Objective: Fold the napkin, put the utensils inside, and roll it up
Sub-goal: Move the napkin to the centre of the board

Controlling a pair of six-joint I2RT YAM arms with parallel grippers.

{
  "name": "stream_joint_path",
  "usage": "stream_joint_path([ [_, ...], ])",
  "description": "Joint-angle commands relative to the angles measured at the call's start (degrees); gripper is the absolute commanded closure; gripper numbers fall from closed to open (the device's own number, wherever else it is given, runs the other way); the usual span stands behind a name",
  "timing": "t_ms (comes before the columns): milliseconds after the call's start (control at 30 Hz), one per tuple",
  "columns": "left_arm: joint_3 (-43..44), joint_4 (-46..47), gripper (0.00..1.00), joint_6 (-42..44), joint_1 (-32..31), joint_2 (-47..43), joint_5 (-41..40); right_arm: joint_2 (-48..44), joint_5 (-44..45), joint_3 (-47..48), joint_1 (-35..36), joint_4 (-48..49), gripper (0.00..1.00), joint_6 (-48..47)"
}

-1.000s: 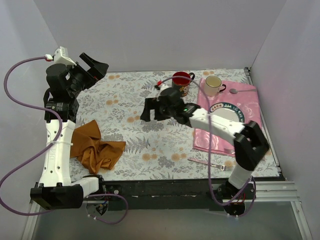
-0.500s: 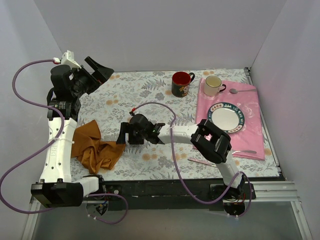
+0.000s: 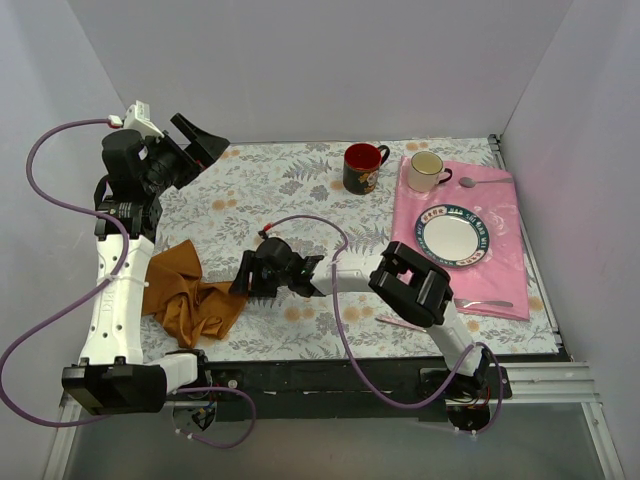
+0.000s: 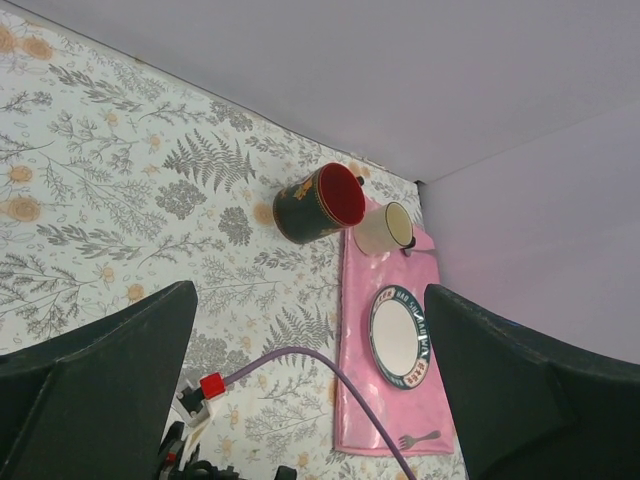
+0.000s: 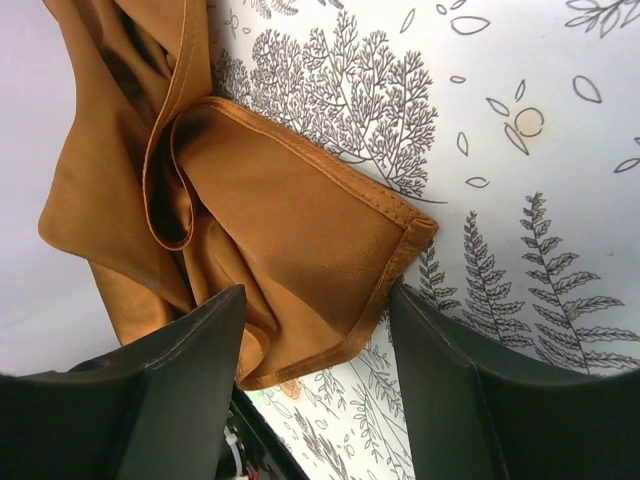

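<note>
The rust-orange napkin (image 3: 190, 295) lies crumpled at the table's front left. In the right wrist view its hemmed corner (image 5: 300, 220) lies between my fingers. My right gripper (image 3: 247, 280) is low over the table at the napkin's right corner (image 5: 315, 300), closing on it. My left gripper (image 3: 197, 141) is open and empty, raised high at the back left (image 4: 310, 400). One silver fork (image 3: 487, 303) lies on the pink cloth's front edge and shows in the left wrist view (image 4: 420, 439). Another fork (image 3: 405, 323) lies on the table in front of it.
A dark mug with a red inside (image 3: 362, 166) and a cream mug (image 3: 426, 170) stand at the back. A round plate (image 3: 453, 234) sits on the pink cloth (image 3: 505, 270) at the right. A spoon (image 3: 482, 183) lies beside the cream mug. Walls enclose three sides.
My right arm has swept left and forward, from near the mugs to the napkin's right corner. My left arm has barely moved.
</note>
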Motion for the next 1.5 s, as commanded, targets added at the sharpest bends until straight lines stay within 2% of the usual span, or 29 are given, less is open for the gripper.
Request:
stream_joint_path([
  [0,1.2,-1.2,0.02,0.1,-0.1,-0.2,1.1,1.1,-0.2,0.3,-0.1,4.3,0.42,3.1],
  [67,0.8,-1.0,0.02,-0.2,0.0,0.4,1.4,0.9,1.3,0.6,-0.9,3.1,0.56,2.0],
  [100,0.7,-1.0,0.02,-0.2,-0.1,0.8,2.2,0.8,1.3,0.6,-2.2,2.8,0.7,1.6],
  [167,0.7,-0.8,0.02,0.3,0.0,2.2,3.6,-0.9,0.6,-0.4,-4.0,2.8,0.82,0.1],
  [200,0.7,-0.8,0.02,0.6,-0.1,2.8,5.0,-2.0,0.5,-2.6,-5.1,3.0,0.98,-0.9],
  [333,0.2,-1.9,0.02,4.0,-1.2,5.9,6.0,-11.6,2.1,-11.2,-12.4,1.6,0.99,-9.9],
  [400,-0.5,-2.5,0.02,6.4,-6.2,7.7,4.0,-15.7,2.4,-15.3,-14.9,0.0,0.99,-15.7],
  [533,-2.1,-4.0,0.03,9.5,-15.0,12.4,-9.7,-26.5,0.9,-25.2,-20.8,-4.0,0.99,-24.5],
  [600,-2.8,-4.1,0.06,10.3,-17.7,16.7,-13.3,-28.9,1.4,-27.4,-21.8,-5.4,0.99,-29.0],
  [767,-1.3,-9.1,0.27,8.7,-17.8,26.9,-26.3,-36.9,3.9,-33.3,-22.7,-7.7,0.99,-32.5],
  [867,-2.1,-10.0,0.29,5.9,-17.9,30.5,-27.6,-39.3,4.3,-34.9,-22.9,-7.6,0.99,-33.5],
  [1000,-3.3,-11.1,0.51,1.9,-19.7,32.6,-33.4,-40.1,4.0,-34.9,-23.3,-8.4,0.99,-34.7],
  [1233,-1.6,-15.1,0.41,-5.8,-23.9,37.5,-38.7,-39.9,2.7,-34.4,-23.3,-7.8,0.99,-35.1],
  [1467,2.0,-15.8,0.39,-8.9,-26.6,43.7,-39.2,-39.9,-0.2,-34.9,-23.2,-7.4,0.99,-35.3],
])
